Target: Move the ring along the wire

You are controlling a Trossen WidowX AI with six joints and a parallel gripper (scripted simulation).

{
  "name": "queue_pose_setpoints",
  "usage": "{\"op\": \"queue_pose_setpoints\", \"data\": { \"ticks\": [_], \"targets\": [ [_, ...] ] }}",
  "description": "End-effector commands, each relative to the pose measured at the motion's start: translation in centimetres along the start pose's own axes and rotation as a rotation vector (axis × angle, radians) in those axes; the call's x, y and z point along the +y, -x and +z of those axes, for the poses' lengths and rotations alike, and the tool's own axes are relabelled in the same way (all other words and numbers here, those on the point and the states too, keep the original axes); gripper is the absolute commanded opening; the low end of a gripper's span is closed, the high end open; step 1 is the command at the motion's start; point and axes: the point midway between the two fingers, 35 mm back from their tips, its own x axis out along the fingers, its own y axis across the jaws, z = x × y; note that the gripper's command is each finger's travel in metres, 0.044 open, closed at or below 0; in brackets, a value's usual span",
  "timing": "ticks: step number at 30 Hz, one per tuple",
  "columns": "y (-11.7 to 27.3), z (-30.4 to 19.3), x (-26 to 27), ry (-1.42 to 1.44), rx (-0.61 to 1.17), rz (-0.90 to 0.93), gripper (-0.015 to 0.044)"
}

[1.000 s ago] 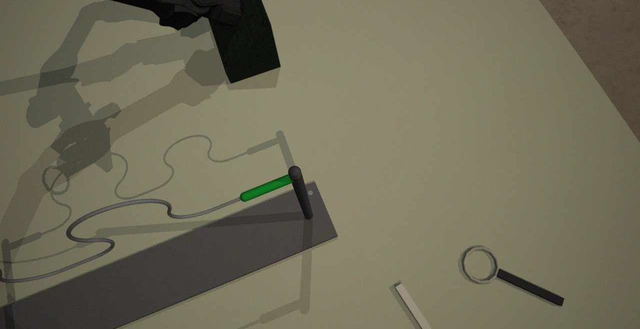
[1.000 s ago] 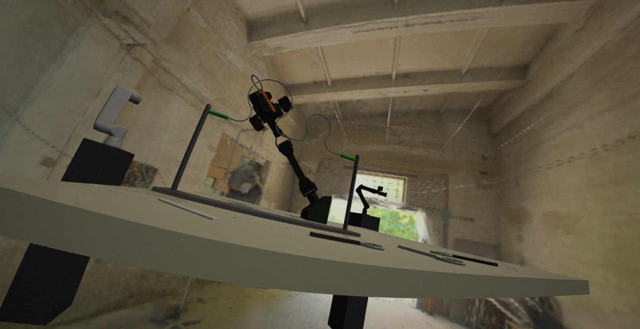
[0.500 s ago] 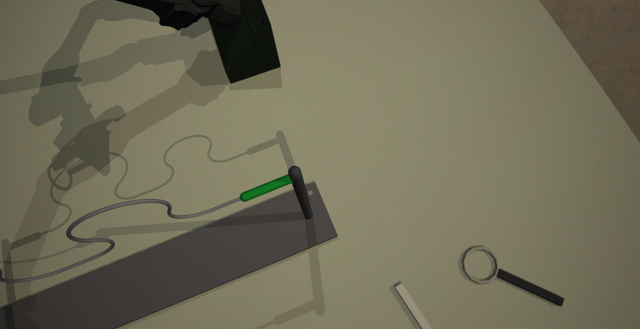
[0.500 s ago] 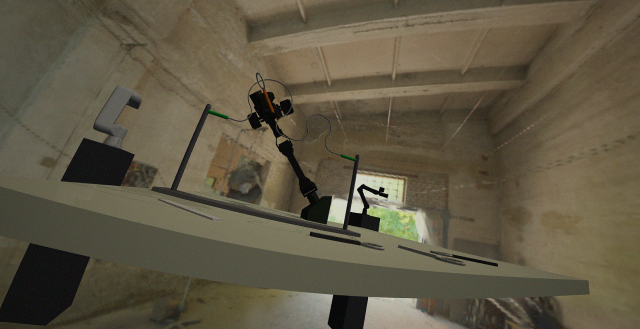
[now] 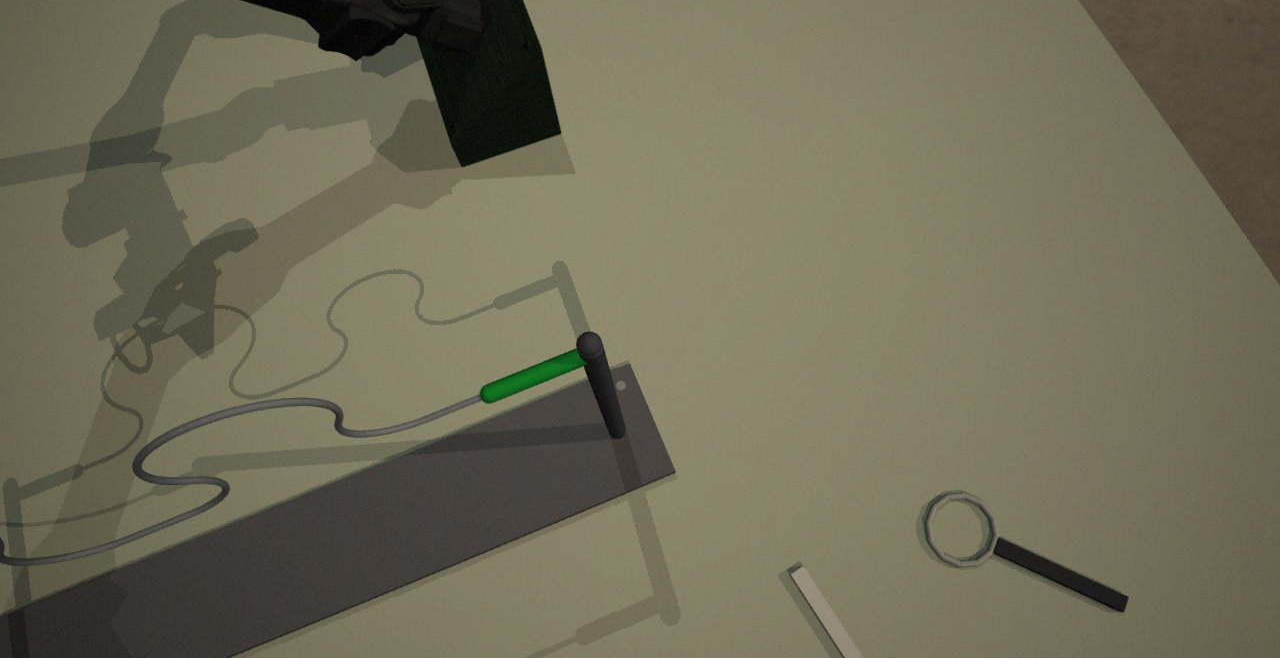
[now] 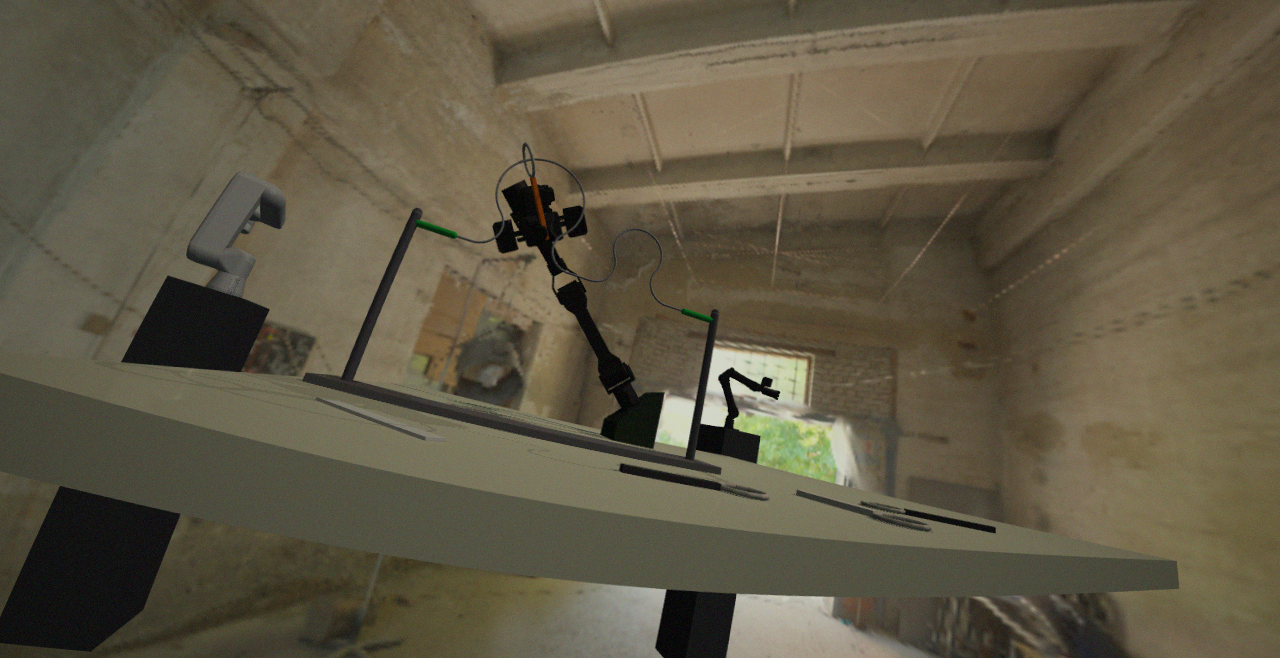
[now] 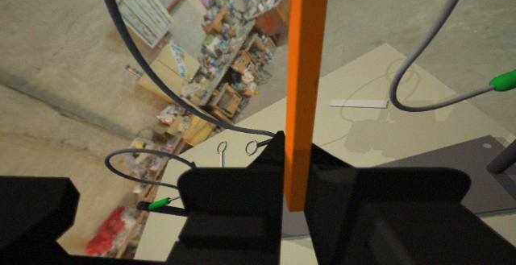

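Note:
My gripper (image 6: pixel 540 217) (image 7: pixel 285 136) is shut on the orange handle (image 6: pixel 537 197) (image 7: pixel 303 76), high above the table. In the exterior view the ring (image 6: pixel 524 152) is at the upper left of the large wire loop; it appears to be around the grey wire (image 6: pixel 635 229) (image 5: pixel 268 402) (image 7: pixel 411 109), but their clearance is too small to judge. The ring is out of view in the wrist view and the top view. In the exterior view, one green part (image 6: pixel 436 229) joins the left post (image 6: pixel 384 291), and another green part (image 6: pixel 696 315) joins the right post (image 6: pixel 705 385).
The posts stand on a dark base board (image 5: pixel 447 493). A black-handled ring tool (image 5: pixel 1060 575) (image 6: pixel 669 476) and a pale bar (image 5: pixel 823 609) lie on the table beyond it. In the exterior view, a grey arm (image 6: pixel 214 233) stands behind at the left.

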Motion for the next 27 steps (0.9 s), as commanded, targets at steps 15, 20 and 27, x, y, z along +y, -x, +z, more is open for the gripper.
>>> {"op": "queue_pose_setpoints", "data": {
  "ticks": [15,20,27],
  "targets": [
    [0.2,0.2,-0.9,0.210,-0.026,-0.110,-0.0150],
    [0.2,0.3,-1.1,0.266,-0.032,-0.140,-0.0150],
    [0.2,0.4,-1.5,0.345,-0.041,-0.182,-0.0150]
  ]
}}
